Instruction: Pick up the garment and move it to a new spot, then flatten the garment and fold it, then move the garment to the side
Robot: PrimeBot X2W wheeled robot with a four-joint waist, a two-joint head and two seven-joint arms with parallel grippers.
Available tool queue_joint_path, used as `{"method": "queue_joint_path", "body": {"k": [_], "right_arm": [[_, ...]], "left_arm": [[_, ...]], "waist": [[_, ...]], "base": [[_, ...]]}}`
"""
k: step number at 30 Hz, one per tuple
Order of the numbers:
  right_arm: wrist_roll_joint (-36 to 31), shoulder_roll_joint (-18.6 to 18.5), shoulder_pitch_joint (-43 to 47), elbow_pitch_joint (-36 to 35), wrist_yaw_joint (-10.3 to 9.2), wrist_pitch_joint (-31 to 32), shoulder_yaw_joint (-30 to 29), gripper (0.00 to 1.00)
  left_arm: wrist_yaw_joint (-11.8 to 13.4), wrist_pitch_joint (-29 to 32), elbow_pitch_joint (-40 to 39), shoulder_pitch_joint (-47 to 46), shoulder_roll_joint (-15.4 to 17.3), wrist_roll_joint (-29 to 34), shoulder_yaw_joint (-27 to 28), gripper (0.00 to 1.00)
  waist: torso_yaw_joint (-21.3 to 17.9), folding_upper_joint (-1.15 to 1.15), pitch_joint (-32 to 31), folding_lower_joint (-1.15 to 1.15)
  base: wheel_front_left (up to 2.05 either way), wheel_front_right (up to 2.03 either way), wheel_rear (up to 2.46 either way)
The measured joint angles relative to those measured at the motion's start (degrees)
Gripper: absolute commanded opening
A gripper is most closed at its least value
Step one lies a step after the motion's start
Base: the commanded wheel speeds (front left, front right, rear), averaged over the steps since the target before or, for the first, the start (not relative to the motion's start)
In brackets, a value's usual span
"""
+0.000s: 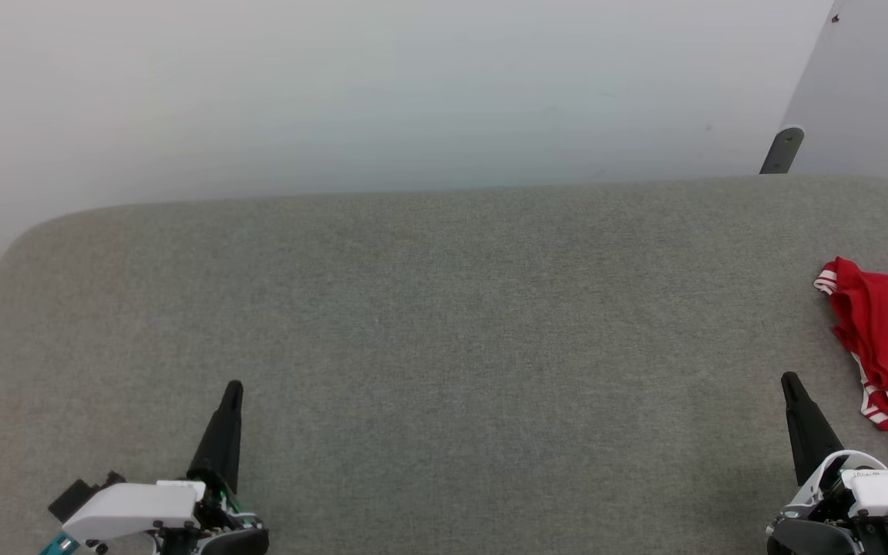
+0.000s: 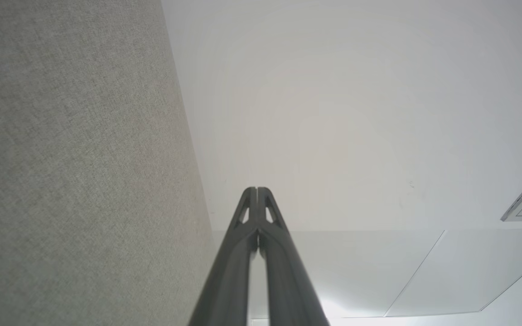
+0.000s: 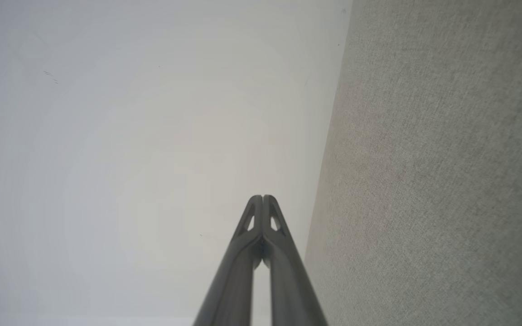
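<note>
left claw (image 1: 230, 399) noted at the near left, fingers pressed together, nothing held. right claw (image 1: 793, 389) noted at the near right, likewise closed and empty. both are held over the grey fabric worktop (image 1: 444, 308). the garment (image 1: 887, 331) is seen folded at the right edge, red with striped trim, cut off by the frame, near the right claw but apart from it. pale wall (image 1: 382, 92) beyond.
</note>
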Motion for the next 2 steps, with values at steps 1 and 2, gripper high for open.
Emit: {"method": "queue_joint_path", "body": {"k": [1, 2], "right_arm": [[0.0, 0.0, 0.0, 0.0, 0.00, 0.0, 0.0, 0.00], [0.0, 0.0, 0.0, 0.0, 0.00, 0.0, 0.0, 0.00]], "left_arm": [[0.0, 0.0, 0.0, 0.0, 0.0, 0.0, 0.0, 0.00], [0.0, 0.0, 0.0, 0.0, 0.0, 0.0, 0.0, 0.00]], "waist": [[0.0, 0.00, 0.0, 0.00], [0.0, 0.00, 0.0, 0.00]], "base": [[0.00, 0.00, 0.00], [0.00, 0.00, 0.00]]}}
